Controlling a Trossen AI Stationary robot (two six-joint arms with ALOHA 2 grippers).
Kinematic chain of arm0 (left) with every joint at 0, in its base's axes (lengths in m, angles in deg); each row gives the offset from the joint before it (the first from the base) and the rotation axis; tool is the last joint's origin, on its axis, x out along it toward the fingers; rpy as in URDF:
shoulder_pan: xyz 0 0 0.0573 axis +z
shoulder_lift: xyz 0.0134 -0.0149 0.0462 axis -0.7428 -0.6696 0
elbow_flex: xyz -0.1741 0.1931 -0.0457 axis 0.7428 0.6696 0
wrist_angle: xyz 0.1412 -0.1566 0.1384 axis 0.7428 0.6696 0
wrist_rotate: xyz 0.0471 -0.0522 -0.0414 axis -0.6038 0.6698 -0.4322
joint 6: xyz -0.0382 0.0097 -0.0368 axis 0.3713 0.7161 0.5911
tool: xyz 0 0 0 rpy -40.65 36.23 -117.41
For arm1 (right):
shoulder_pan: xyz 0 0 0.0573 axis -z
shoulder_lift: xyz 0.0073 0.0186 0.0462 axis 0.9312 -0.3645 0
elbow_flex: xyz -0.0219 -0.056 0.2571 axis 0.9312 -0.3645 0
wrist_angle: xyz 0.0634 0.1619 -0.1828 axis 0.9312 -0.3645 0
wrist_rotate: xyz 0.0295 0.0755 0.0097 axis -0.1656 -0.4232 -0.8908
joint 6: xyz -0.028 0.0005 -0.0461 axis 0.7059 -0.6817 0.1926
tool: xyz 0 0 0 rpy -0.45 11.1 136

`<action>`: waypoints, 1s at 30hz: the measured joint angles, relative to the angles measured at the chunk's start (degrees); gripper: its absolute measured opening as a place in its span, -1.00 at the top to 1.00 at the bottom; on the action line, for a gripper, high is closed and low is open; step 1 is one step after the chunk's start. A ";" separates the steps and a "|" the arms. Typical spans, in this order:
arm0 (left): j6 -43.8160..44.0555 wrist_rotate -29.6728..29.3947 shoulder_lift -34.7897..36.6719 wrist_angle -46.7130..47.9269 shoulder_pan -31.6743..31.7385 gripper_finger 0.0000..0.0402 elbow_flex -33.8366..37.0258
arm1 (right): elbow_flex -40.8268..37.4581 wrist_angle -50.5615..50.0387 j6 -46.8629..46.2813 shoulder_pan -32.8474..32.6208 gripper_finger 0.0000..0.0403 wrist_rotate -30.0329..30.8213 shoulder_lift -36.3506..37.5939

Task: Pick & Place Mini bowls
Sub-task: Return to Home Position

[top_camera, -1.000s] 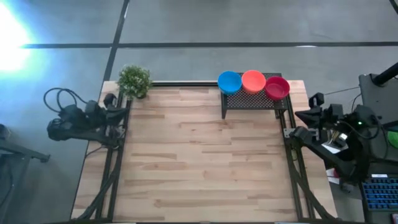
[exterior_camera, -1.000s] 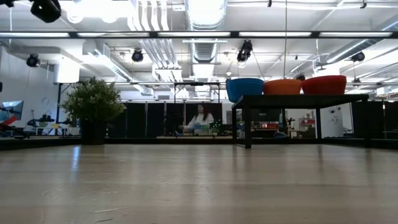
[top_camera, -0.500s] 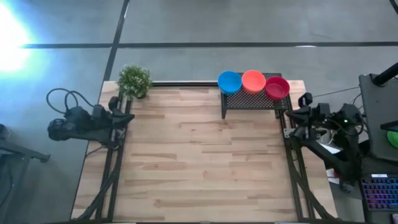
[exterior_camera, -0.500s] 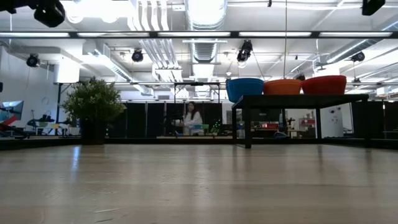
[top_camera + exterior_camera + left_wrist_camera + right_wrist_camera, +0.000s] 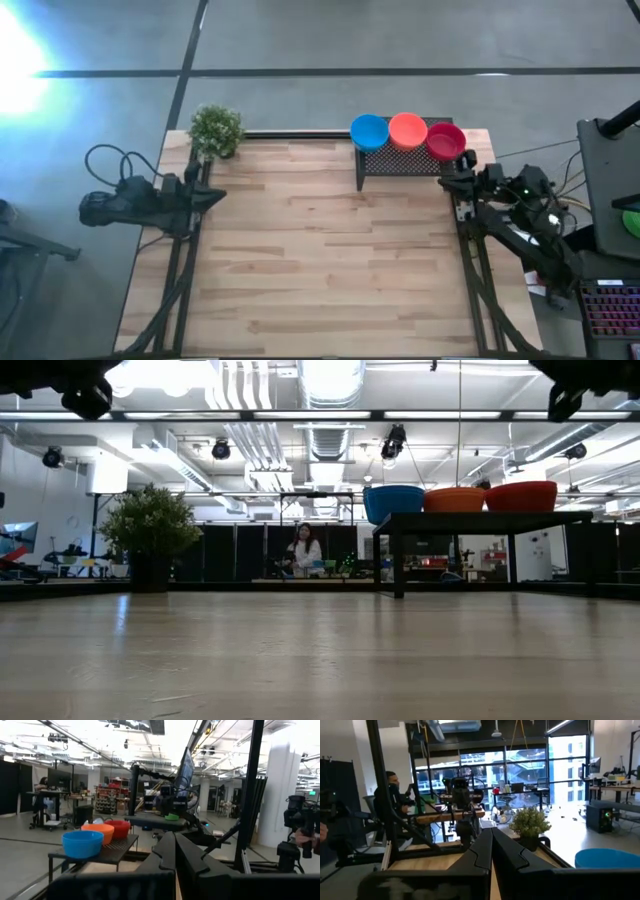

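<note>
From overhead we see the blue bowl [image 5: 369, 131], orange bowl [image 5: 408, 129] and red bowl [image 5: 446, 141] in a row on the black rack [image 5: 400, 162] at the 1 o'clock area of the table [image 5: 320, 270]. The low view shows their plain, shallow side walls raised on the rack's legs. We cannot tell whether each is one bowl or several nested. The left gripper [image 5: 213, 196] sits at 9 o'clock and the right gripper [image 5: 445, 180] at 3 o'clock. The wrist views show both finger pairs pressed together, holding nothing.
</note>
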 joint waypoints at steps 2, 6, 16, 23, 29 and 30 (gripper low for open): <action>0.67 0.01 0.00 -0.05 0.00 1.00 0.55 | -1.72 2.01 -0.22 0.00 0.96 -0.12 0.00; 1.06 0.02 0.00 -0.92 0.00 1.00 1.44 | -4.88 4.88 -0.25 0.00 0.96 -0.75 0.00; 3.43 0.48 0.00 -4.72 0.00 1.00 5.93 | -12.59 16.02 -3.67 0.00 0.96 -6.98 0.03; 4.02 0.77 0.00 -8.20 0.00 1.00 10.21 | -16.30 17.65 -3.60 -0.01 0.96 -8.02 0.09; 3.96 0.90 0.00 -11.63 0.00 1.00 13.90 | -19.58 22.13 -3.65 -0.02 0.96 -10.82 0.09; 3.96 0.90 0.00 -12.03 0.00 1.00 14.52 | -20.20 22.93 -3.65 -0.02 0.96 -10.82 0.09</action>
